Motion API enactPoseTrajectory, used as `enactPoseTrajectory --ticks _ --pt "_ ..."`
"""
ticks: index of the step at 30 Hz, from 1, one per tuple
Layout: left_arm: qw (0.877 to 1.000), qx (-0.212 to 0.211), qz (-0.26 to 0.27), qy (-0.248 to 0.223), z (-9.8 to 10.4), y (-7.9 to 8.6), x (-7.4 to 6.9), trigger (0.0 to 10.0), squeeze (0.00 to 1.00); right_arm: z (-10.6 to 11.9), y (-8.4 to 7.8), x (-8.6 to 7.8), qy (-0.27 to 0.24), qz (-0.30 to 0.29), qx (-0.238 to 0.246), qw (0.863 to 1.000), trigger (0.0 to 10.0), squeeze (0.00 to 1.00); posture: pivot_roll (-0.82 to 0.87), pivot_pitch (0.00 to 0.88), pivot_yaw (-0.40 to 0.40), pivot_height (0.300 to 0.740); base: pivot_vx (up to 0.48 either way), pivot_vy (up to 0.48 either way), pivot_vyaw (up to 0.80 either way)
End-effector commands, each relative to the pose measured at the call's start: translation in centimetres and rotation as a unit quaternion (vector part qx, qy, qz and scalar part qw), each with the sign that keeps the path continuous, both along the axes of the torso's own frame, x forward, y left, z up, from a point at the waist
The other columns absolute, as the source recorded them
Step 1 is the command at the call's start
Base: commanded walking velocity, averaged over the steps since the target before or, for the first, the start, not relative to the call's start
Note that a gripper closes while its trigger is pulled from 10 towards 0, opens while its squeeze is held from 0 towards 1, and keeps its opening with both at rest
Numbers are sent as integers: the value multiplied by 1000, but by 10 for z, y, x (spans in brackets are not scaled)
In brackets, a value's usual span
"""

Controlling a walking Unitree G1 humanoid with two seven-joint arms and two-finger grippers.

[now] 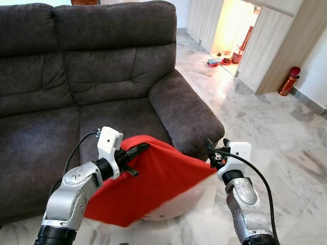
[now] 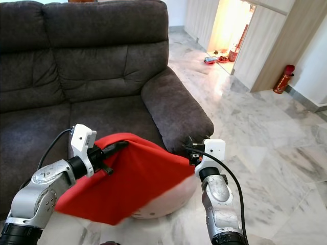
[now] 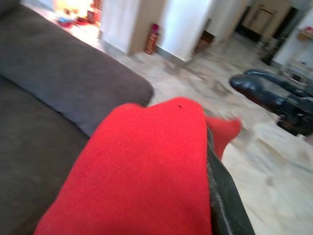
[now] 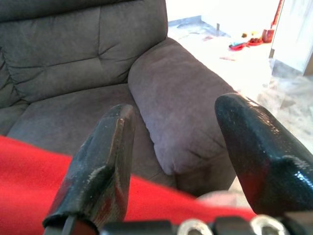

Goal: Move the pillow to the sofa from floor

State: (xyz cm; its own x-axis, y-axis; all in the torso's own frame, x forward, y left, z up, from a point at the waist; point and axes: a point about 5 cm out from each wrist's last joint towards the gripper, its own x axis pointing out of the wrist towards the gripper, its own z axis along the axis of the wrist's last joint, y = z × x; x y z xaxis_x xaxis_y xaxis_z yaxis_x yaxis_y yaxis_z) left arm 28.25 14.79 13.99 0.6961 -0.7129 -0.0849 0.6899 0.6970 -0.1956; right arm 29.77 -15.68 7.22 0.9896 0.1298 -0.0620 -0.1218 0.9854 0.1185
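A red cloth [image 1: 153,184], with a pale rounded object behind it, hangs in front of the dark grey sofa [image 1: 102,76], just below its seat edge. My left gripper [image 1: 135,153] is shut on the cloth's upper edge; red cloth [image 3: 142,171] drapes over its fingers in the left wrist view. My right gripper [image 1: 214,149] is at the cloth's right corner, beside the sofa's armrest [image 1: 184,107]. Its two fingers [image 4: 98,161] stand apart, with the red cloth [image 4: 29,181] lying below them near their base.
The sofa's seat cushion [image 1: 46,143] lies straight ahead. Marble floor [image 1: 265,127] stretches to the right. A red fire extinguisher [image 1: 289,81] stands by the wooden wall panel, and small items [image 1: 225,60] lie in a lit doorway. A dark object [image 3: 279,95] lies on the floor.
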Motion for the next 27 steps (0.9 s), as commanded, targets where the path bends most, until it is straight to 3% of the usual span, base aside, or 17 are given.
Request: enactPoseTrajectory --ticks 1,5,9,16,18,21,23,27 --pt "993 -46 -61 -88 44 -13 -6 10000 0 -2 -10 0 11 -4 18 1000 10000 0 55 0 -74 740 0 0 0" --pt "993 -37 -76 -80 42 -12 -8 10000 0 0 -15 3 13 -6 44 999 10000 0 55 0 -74 740 0 0 0" --pt "993 -28 -82 -74 40 -12 -8 10000 0 5 -19 3 9 40 74 996 10000 0 52 0 -79 740 0 0 0" --pt "994 -18 -83 -71 39 -11 -7 10000 0 14 -29 3 -1 83 59 995 10000 0 46 0 -80 740 0 0 0" --pt "994 -14 -84 -71 39 -11 -7 10000 0 17 -33 4 -3 95 75 993 10000 0 45 0 -83 740 0 0 0" --pt "994 -9 -81 -72 39 -7 -7 10000 0 19 -28 0 -3 142 86 986 10000 0 46 0 -84 740 0 0 0" --pt "994 -13 -73 -75 43 -2 -9 10000 0 14 -18 -9 11 206 74 976 10000 0 51 0 -87 740 0 0 0" --pt "994 -4 -75 -80 48 4 -14 10000 0 -1 -15 -18 49 245 60 967 10000 0 60 0 -90 740 0 0 0"
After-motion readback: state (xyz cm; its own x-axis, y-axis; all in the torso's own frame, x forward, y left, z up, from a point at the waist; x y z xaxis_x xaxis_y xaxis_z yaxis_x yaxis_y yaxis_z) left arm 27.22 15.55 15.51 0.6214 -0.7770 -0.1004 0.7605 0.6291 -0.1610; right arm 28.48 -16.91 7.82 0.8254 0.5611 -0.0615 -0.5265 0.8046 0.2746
